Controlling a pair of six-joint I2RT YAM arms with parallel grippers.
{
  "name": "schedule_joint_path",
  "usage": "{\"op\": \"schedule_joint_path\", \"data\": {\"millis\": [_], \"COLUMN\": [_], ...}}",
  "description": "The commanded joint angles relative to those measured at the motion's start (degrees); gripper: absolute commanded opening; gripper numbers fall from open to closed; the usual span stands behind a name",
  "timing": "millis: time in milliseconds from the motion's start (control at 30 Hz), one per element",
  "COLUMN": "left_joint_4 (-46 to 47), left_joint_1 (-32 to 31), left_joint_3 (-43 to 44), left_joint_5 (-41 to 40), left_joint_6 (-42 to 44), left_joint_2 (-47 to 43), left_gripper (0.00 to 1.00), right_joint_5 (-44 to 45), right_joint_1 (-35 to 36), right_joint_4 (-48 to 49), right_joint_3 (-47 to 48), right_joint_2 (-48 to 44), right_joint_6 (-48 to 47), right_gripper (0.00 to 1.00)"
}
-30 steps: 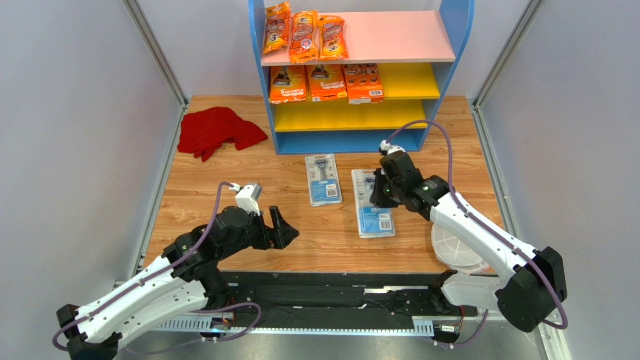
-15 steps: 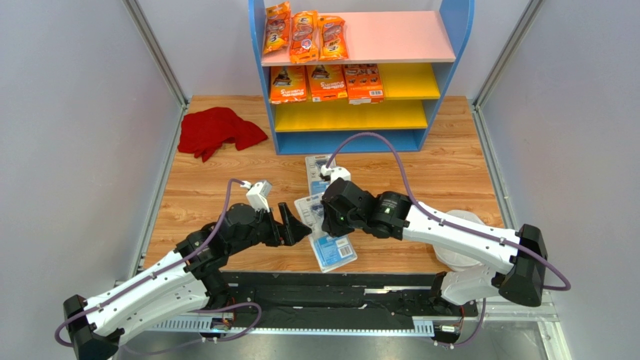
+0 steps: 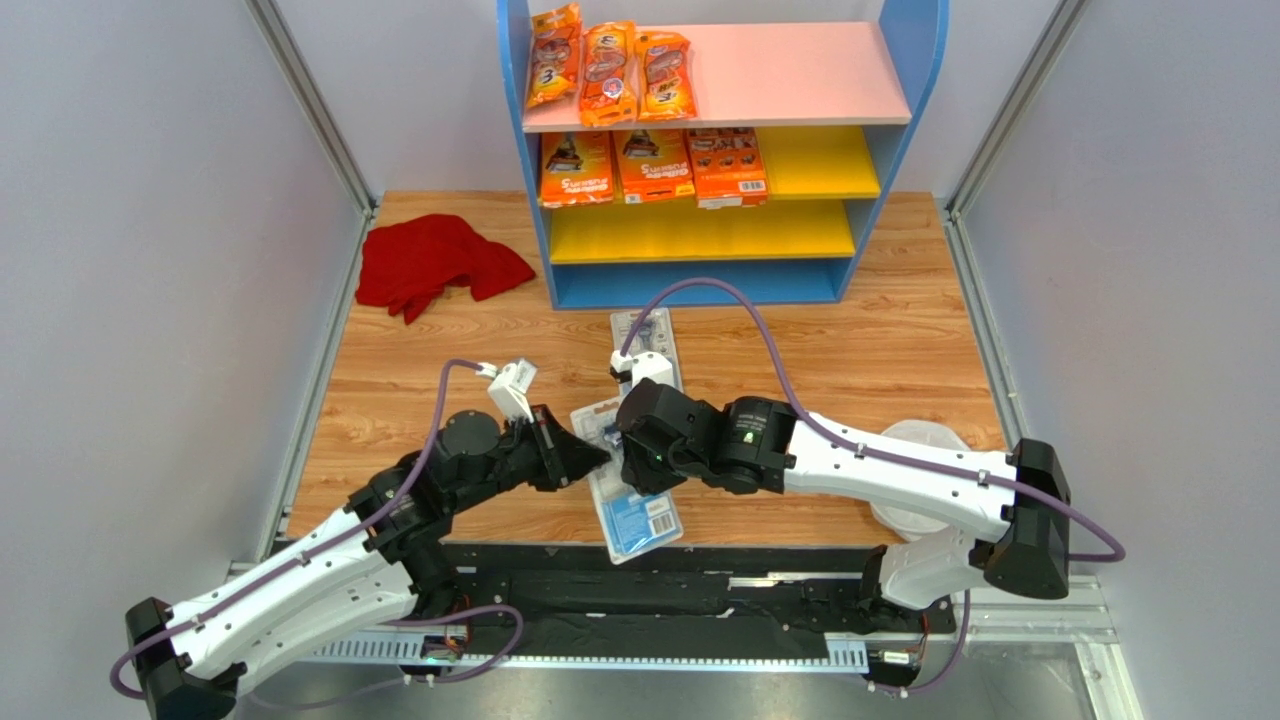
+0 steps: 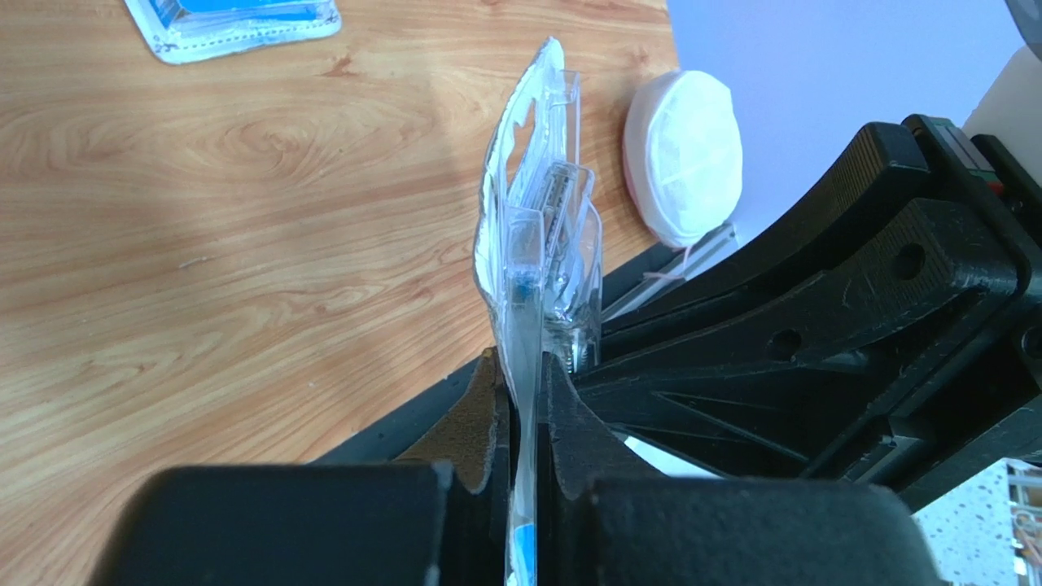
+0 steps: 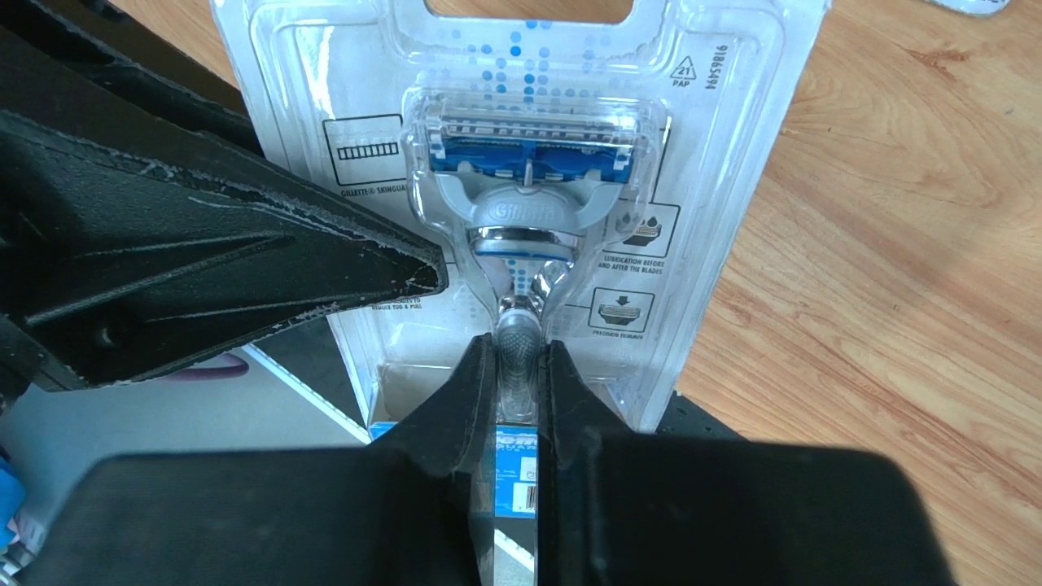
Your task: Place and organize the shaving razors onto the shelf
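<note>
While both arms meet over the near middle of the wooden tabletop point(image 3: 902, 330), one grey-blue blister card of clear plastic with a single razor point(image 3: 637, 519) is held between them.

- Left gripper point(image 4: 524, 372): black fingers closed flat on the card's edge, card seen edge-on in the wrist view.
- Right gripper point(image 5: 514, 360): fingers clamped on the moulded bulge over the razor handle, below the blue-and-white blade head.
- Held card: its near end reaches over the black strip at the table's front edge.
- Second grey-blue blister card point(image 3: 643, 333): flat on the table, just in front of the shelf, partly hidden by the right wrist.
- Small open shelf with blue sides, pink top board and two yellow lower boards point(image 3: 902, 135): three narrow orange razor bags point(image 3: 609, 72) on the pink board; three orange razor cards point(image 3: 655, 165) in a row on the upper yellow board.
- Crumpled red cloth point(image 3: 436, 263): left of the shelf.
- Round white lidded dish point(image 4: 683, 153): near right, partly under the right arm.
</note>
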Motion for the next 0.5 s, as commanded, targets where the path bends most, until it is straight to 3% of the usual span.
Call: {"op": "schedule_joint_path", "data": {"millis": [0,33,67,133,167,200,467], "left_joint_4": [2.13,2.22,2.22,2.39,2.48,2.92,8.54], "left_joint_1": [-0.26,-0.26,-0.26,-0.26,-0.26,-0.26,-0.18], "left_joint_3": [-0.72,-0.80,-0.72,-0.89,-0.98,-1.07,0.77], "left_joint_5": [2.17,2.08,1.99,1.91,1.56,1.38,-2.56], "left_joint_6": [1.34,1.16,1.07,0.90,0.81,0.64,-0.42], "left_joint_2": [-0.03,-0.20,-0.20,-0.47,-0.55,-0.64,0.50], "left_gripper": [0.00,0.00,0.00,0.00,0.00,0.00,0.00], "right_joint_5": [0.36,1.40,2.11,4.12,4.48,4.05,5.63], "right_joint_1": [0.21,0.21,0.21,0.21,0.21,0.21,-1.11], "right_joint_4": [1.25,1.16,1.16,1.86,2.47,3.52,9.16], "right_joint_3": [3.24,2.98,2.28,0.79,-0.96,-2.37,-13.80], "right_joint_2": [-1.84,-2.72,-3.42,-6.32,-7.72,-10.61,-27.32], "right_joint_6": [0.37,0.63,1.16,2.30,2.39,2.48,9.15], "right_gripper": [0.09,0.14,0.34,0.50,0.63,0.68,0.77]}}
